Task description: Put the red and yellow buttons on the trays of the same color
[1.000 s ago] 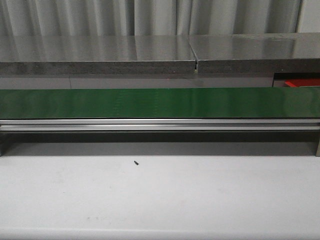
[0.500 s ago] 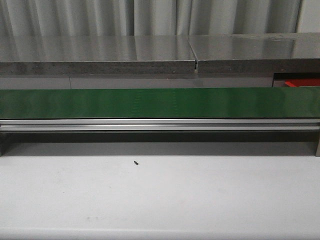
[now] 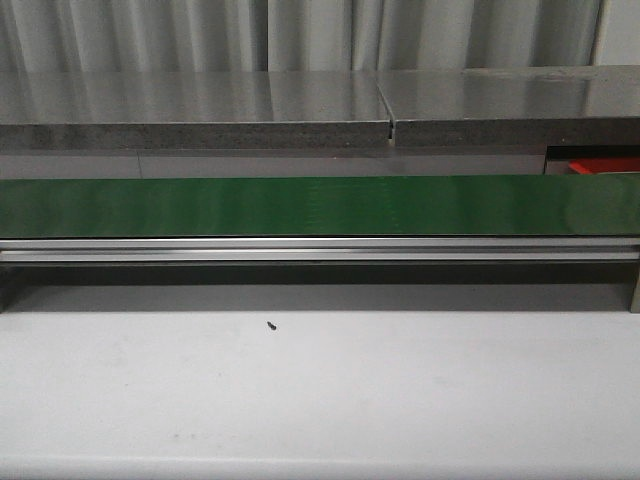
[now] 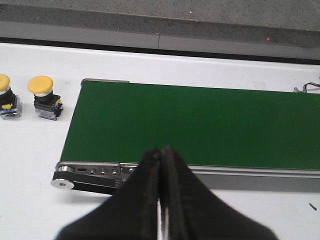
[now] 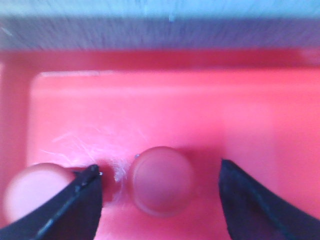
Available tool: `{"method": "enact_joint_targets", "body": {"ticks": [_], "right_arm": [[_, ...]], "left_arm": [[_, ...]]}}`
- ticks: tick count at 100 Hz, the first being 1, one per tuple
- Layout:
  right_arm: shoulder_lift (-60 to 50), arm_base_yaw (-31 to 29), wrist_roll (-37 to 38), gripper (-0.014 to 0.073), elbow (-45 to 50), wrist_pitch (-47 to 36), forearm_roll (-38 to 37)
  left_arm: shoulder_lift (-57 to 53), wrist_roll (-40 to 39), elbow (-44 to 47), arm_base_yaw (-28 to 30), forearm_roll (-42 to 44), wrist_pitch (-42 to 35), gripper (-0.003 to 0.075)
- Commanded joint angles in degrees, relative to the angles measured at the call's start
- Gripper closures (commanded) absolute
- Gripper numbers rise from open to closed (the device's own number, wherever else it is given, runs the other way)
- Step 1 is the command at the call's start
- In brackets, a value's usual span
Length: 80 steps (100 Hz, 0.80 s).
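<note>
1. Buttons first: two red buttons sit in the red tray (image 5: 165, 100) as the right wrist camera sees it — one red button (image 5: 162, 181) lies between the fingers, its round cap facing up, and a second red button (image 5: 35, 192) lies just beside it, partly hidden behind one finger.
2. Right gripper (image 5: 160, 200) hangs over that tray with its dark fingers spread wide, one on each side of the middle button; neither finger appears to touch it, and nothing is held.
3. Two yellow buttons rest on the white table (image 4: 30, 165) by the end of the belt in the left wrist view: one yellow button (image 4: 44, 96) stands upright on its black base, well clear of the belt's end, and another yellow button (image 4: 7, 95) stands just beside it, cut by the picture's edge.
4. Left gripper (image 4: 161, 155) has its two black fingers pressed together, with nothing between them — it sits above the near rail of the green conveyor belt (image 4: 200, 125).
5. From the front, the belt runs across the whole width with a grey counter (image 3: 300, 110) behind it, and a strip of red tray shows at the far right.
</note>
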Motion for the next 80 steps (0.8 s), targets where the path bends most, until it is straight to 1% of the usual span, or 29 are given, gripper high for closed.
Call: {"method": "enact_joint_targets", "body": {"ticks": [1, 24, 43, 50, 64, 80], "right_arm": [[-7.7, -0.39, -0.04, 0.0091, -2.2, -0.97, 0.52], [-15.99, -0.39, -0.19, 0.0095, -2.25, 6.06, 3.53], [-23.39, -0.29, -0.71, 0.0096, -1.99, 11.39, 8.14], [-26.62, -0.23, -0.77, 0.0095, -0.59, 12.66, 9.4], [-34.44, -0.23, -1.31, 0.0095, 6.48, 12.42, 9.92], [-45.07, -0.23, -3.5, 0.0095, 21.37, 9.67, 10.04]], "left_arm": [[-0.31, -0.07, -1.39, -0.45, -0.97, -3.79, 0.0739], [-0.31, -0.07, -1.39, -0.45, -0.97, -4.17, 0.0739], [-0.31, -0.07, -1.39, -0.45, -0.97, -4.87, 0.0739], [-0.31, -0.07, -1.39, -0.45, -0.97, -4.87, 0.0739], [-0.31, -0.07, -1.39, -0.45, -0.97, -4.87, 0.0739], [-0.31, -0.07, -1.39, -0.45, -0.97, -4.87, 0.0739]]}}
